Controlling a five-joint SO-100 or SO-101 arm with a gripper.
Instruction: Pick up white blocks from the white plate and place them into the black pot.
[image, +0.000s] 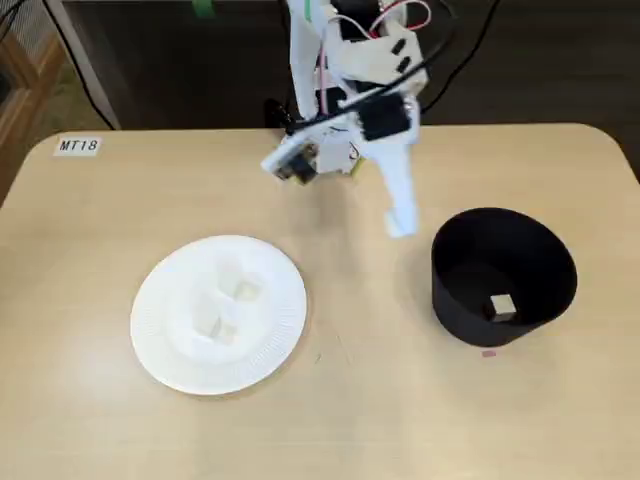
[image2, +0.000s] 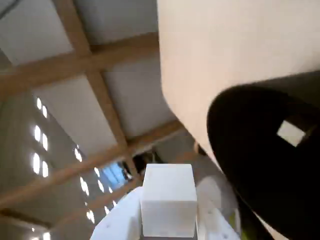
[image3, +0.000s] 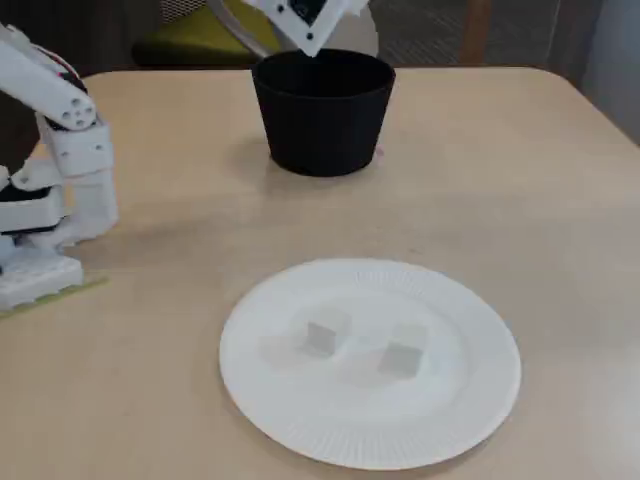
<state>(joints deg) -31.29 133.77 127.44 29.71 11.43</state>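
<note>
Done: one cream cube (image: 502, 306) inside matte black cylindrical pot (image: 470, 300) | gripper (image2: 168, 220) clamps another white cube (image2: 168, 200) | left: two cubes (image3: 322, 336) on round white paper plate (image: 160, 340), pot's 9 o'clock.

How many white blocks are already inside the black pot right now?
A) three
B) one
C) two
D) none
B: in a fixed view a single white block lies on the floor of the black pot, and the wrist view shows the same lone cube; two more blocks sit on the white plate, and another is between the gripper fingers.
</note>
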